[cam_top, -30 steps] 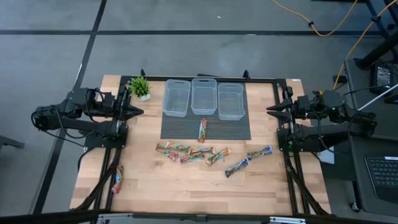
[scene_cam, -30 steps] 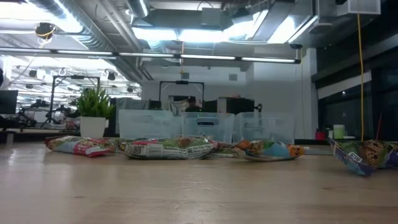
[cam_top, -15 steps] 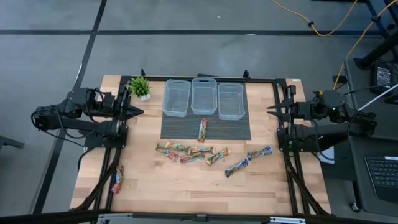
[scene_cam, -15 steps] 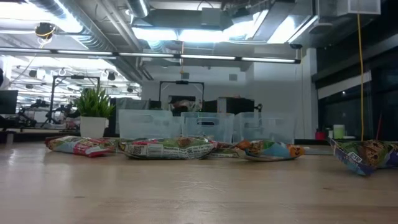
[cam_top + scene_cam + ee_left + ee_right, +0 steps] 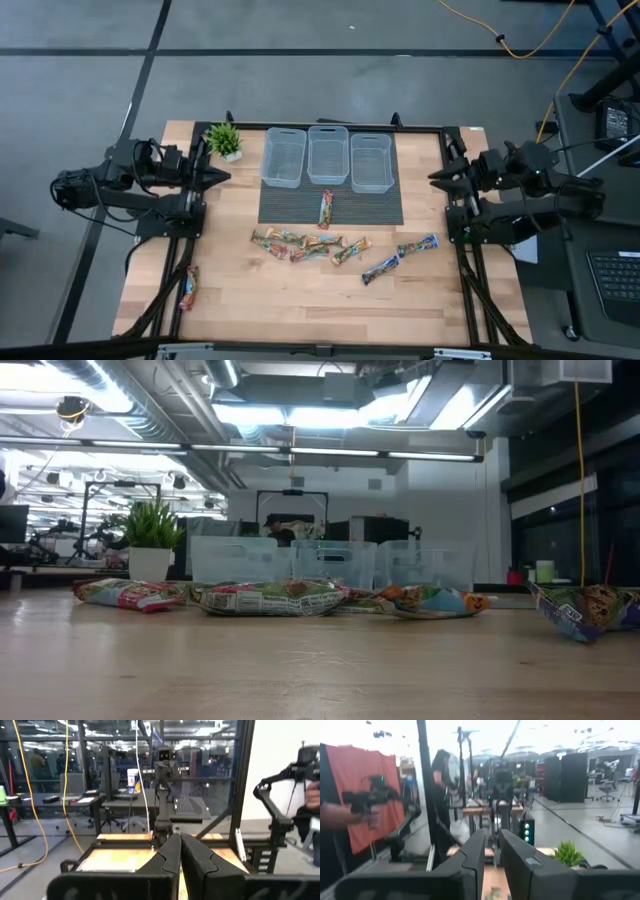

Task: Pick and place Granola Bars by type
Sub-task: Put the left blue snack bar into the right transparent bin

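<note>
Granola bars lie flat on the wooden table. A row of tan-gold and red-orange ones (image 5: 305, 244) sits mid-table, and they also show in the low view (image 5: 265, 598). One red-orange bar (image 5: 325, 209) rests on the dark mat. Two blue bars (image 5: 385, 266) (image 5: 418, 245) lie toward the right, and another bar (image 5: 188, 288) lies near the left edge. My left gripper (image 5: 226, 179) (image 5: 180, 840) is shut and hovers at the table's left edge. My right gripper (image 5: 433, 177) (image 5: 492, 840) hovers at the right edge with a narrow gap between its fingers. Neither is near a bar.
Three clear bins (image 5: 284, 157) (image 5: 328, 153) (image 5: 371, 161) stand side by side at the far end of the dark mat (image 5: 370, 208). A small potted plant (image 5: 224, 140) stands at the far left. Bare wood lies along the near edge. People show in the room beyond.
My right arm has shifted slightly at the table's right edge, its wrist moving a little toward the table's middle. The bars have stayed put. A person in the room behind has moved.
</note>
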Action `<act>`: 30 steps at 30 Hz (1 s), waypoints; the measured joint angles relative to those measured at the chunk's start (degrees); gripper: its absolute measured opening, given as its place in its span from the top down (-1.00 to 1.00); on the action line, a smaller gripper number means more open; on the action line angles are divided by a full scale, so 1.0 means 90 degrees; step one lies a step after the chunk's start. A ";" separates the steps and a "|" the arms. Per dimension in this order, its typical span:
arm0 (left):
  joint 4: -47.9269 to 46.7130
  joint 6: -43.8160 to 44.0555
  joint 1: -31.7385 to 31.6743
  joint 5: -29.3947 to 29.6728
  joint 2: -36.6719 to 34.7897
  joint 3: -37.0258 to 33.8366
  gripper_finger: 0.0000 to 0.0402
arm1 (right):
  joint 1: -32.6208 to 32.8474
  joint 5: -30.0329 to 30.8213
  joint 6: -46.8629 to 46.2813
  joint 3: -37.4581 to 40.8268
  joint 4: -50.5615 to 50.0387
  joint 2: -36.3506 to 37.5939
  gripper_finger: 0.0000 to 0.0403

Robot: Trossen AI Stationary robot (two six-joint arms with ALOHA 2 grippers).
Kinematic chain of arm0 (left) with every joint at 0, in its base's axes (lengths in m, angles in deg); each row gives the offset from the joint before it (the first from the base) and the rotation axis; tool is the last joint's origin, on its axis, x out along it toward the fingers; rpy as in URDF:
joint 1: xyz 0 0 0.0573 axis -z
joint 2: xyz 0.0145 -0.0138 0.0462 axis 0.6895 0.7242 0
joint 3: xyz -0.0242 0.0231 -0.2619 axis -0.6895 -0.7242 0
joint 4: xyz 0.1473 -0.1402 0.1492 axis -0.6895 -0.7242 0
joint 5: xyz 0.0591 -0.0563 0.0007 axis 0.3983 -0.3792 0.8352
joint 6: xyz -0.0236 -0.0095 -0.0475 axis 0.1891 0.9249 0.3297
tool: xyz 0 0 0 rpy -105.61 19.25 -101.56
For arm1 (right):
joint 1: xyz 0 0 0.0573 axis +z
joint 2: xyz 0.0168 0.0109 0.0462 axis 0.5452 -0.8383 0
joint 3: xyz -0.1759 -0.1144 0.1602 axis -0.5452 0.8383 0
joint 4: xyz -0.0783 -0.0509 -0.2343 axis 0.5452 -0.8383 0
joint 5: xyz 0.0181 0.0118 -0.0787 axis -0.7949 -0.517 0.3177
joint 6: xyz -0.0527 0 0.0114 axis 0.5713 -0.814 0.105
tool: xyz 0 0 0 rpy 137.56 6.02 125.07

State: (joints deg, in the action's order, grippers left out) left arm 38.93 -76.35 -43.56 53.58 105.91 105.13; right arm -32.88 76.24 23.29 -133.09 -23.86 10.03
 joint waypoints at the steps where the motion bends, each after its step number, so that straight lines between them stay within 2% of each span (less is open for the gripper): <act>1: 0.0062 0.0090 0.0000 0.0000 -0.0007 0.0000 0.97 | 0.0000 0.0010 -0.0045 -0.0002 0.0152 -0.0046 0.67; 13: 0.1003 0.0697 -0.0002 0.0700 -0.0007 0.0000 0.98 | 0.0000 0.0028 -0.0156 -0.0002 0.0336 -0.0156 0.67; 16: 0.1232 0.0695 -0.0001 0.0794 -0.0007 0.0000 0.98 | 0.0000 0.0034 0.0322 -0.0002 0.0517 -0.0213 0.67; 20: 0.1343 0.0704 -0.0002 0.1376 -0.0007 0.0000 0.97 | 0.0002 0.0160 0.0830 -0.0002 0.0538 -0.0246 0.67; 30: 0.1362 0.0704 -0.0002 0.1662 -0.0007 0.0000 0.97 | 0.0000 0.0268 0.0209 -0.0002 0.0718 -0.0415 0.67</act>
State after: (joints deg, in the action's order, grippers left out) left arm 51.19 -70.02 -43.58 68.54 105.85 105.13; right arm -32.88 78.65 25.18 -133.11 -17.39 6.29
